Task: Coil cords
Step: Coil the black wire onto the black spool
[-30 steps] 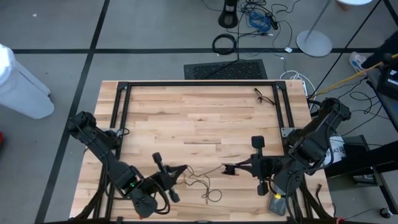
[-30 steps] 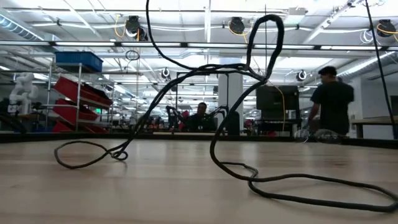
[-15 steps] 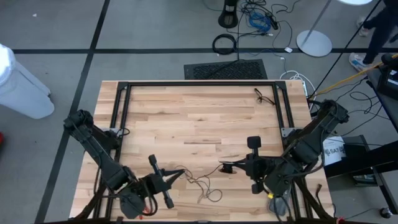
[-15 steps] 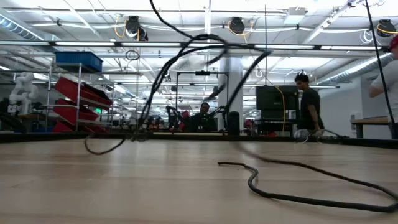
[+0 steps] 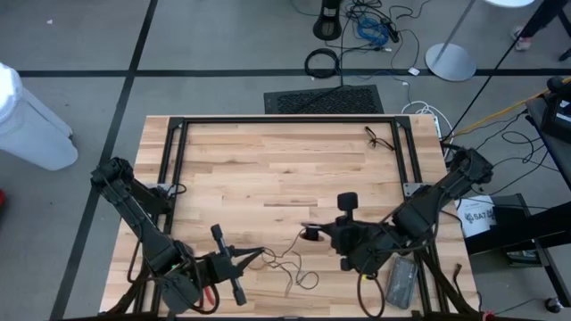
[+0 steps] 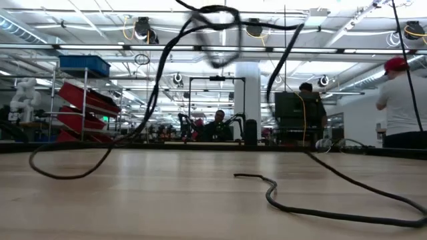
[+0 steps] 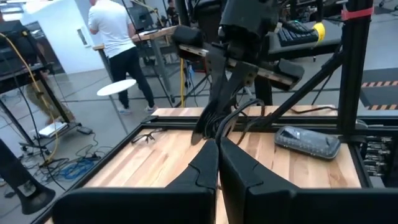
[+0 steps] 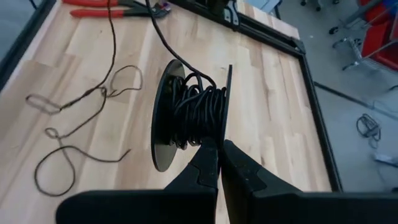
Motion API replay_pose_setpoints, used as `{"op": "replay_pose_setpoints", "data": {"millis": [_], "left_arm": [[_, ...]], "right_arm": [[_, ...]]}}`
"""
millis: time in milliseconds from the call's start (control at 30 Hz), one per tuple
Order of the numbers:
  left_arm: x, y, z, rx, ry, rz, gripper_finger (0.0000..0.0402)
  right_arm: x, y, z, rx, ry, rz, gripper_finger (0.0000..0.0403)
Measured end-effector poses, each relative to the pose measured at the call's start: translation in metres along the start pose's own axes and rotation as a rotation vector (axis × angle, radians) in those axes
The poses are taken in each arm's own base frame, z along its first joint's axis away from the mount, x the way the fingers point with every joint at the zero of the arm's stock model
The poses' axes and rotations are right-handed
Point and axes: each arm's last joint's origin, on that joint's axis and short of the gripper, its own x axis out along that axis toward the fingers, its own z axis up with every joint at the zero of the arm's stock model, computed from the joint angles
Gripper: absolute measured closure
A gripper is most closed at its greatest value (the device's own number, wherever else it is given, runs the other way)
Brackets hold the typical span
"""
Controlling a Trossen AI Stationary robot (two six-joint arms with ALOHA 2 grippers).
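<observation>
right pincer point(image 5: 308, 234) shifted left, cord point(image 5: 287, 264) trailing leftward

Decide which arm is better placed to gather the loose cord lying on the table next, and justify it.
Probably the left. Its shut pincer hangs above the loose cord on the table, while the right pincer is shut on the spool.
</observation>
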Motion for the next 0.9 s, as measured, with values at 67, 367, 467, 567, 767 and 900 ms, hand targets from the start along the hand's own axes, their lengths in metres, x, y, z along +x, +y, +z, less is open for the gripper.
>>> {"op": "replay_pose_setpoints", "data": {"millis": [67, 367, 467, 567, 767, 900], "left_arm": [[0.000, 0.000, 0.001, -0.008, -0.003, 0.000, 0.0391], [-0.001, 0.000, 0.004, -0.020, -0.016, -0.003, 0.0391], [-0.001, -0.001, 0.004, -0.019, -0.016, -0.005, 0.0391], [-0.003, -0.002, 0.004, -0.007, -0.018, -0.010, 0.0391], [-0.015, -0.004, 0.003, 0.027, -0.025, 0.031, 0.0391], [-0.026, -0.006, 0.003, 0.065, -0.030, 0.084, 0.0391]], "right_arm": [[0.004, 0.001, 0.001, -0.011, -0.001, -0.016, 0.0403], [0.010, 0.002, 0.002, -0.064, -0.009, -0.108, 0.0403], [0.009, 0.004, 0.002, -0.089, -0.013, -0.113, 0.0403], [0.006, 0.007, 0.001, -0.117, -0.021, -0.124, 0.0403], [-0.002, 0.015, 0.000, -0.189, -0.042, -0.138, 0.0403], [-0.011, 0.024, -0.002, -0.275, -0.064, -0.152, 0.0403]]}}
